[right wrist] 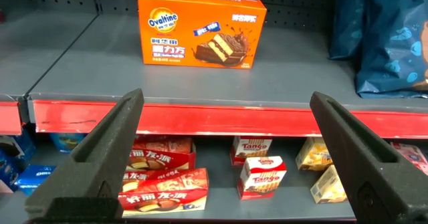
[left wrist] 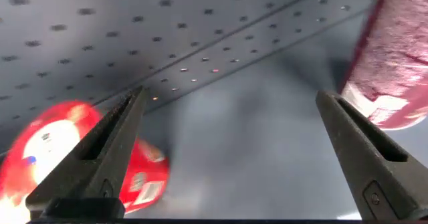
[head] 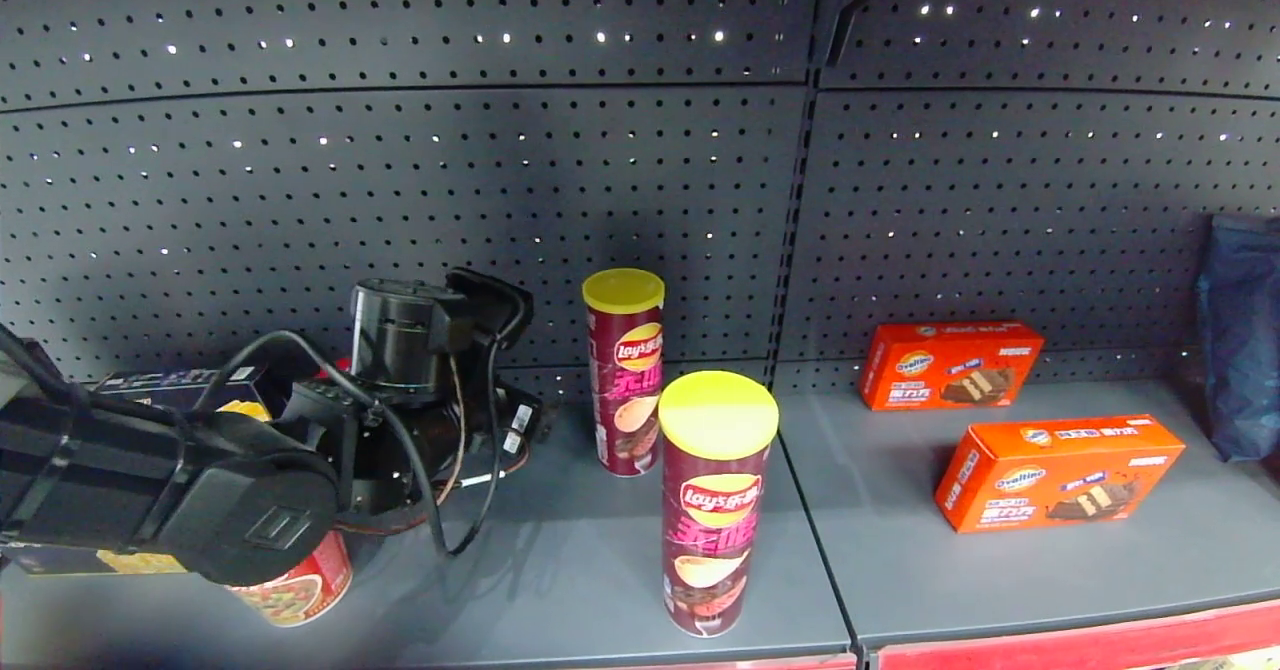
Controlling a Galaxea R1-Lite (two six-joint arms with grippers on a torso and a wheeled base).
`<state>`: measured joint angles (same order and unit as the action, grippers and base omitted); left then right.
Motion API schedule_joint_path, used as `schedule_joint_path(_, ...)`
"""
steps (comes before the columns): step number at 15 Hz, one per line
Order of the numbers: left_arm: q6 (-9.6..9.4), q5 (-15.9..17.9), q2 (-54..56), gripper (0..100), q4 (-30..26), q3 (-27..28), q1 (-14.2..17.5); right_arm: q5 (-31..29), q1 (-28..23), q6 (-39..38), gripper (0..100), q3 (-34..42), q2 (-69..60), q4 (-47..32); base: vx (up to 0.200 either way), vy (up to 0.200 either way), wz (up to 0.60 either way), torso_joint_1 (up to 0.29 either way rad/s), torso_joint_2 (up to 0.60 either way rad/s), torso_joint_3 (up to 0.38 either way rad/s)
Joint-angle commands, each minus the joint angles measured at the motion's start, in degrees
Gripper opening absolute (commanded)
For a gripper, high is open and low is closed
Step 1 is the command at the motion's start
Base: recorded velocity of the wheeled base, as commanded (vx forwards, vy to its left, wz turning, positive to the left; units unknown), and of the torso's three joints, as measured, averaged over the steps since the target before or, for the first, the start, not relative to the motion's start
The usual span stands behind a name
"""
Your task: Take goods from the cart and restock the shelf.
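Two maroon chip cans with yellow lids stand upright on the grey shelf (head: 560,560): one at the back (head: 625,370), one nearer the front edge (head: 715,500). My left arm (head: 400,350) lies over the shelf's left part, to the left of the back can. My left gripper (left wrist: 231,97) is open and holds nothing; it faces the pegboard, with a red container (left wrist: 40,164) beside one finger and a chip can (left wrist: 394,57) beside the other. My right gripper (right wrist: 227,98) is open and empty in front of the red shelf edge (right wrist: 200,117), facing an orange cake box (right wrist: 200,27).
Two orange cake boxes (head: 950,365) (head: 1060,470) lie on the right shelf section, with a blue bag (head: 1240,340) at the far right. A red tub (head: 300,585) and a dark box (head: 170,385) sit by my left arm. The lower shelf (right wrist: 221,204) holds several snack boxes.
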<state>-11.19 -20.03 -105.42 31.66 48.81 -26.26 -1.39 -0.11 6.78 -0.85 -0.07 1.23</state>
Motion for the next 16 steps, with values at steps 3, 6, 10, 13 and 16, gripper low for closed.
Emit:
schedule_joint_path(3,0.12,0.08,-3.03,100,0.33,0.67,-1.87,-0.02,0.02,-0.01,100,-0.03,0.07,0.09,0.0,0.0,0.0,0.0,0.0,0.0)
schedule_joint_path(6,0.2,0.08,-4.09,100,0.33,1.9,-2.31,-0.02,0.02,-0.01,100,-0.03,0.07,0.09,0.0,0.0,0.0,0.0,0.0,0.0)
schedule_joint_path(10,0.2,0.08,-5.05,100,0.25,3.13,-3.54,-0.02,0.02,-0.1,100,-0.03,0.07,0.09,0.0,0.0,0.0,0.0,0.0,0.0)
schedule_joint_path(13,0.29,-0.01,-5.67,100,0.25,4.01,-4.33,-0.02,0.02,-0.1,100,-0.03,0.07,0.09,0.0,0.0,0.0,0.0,0.0,0.0)
schedule_joint_path(16,0.29,-0.01,-6.2,100,0.25,4.8,-4.42,-0.02,0.02,-0.1,100,-0.03,0.07,0.09,0.0,0.0,0.0,0.0,0.0,0.0)
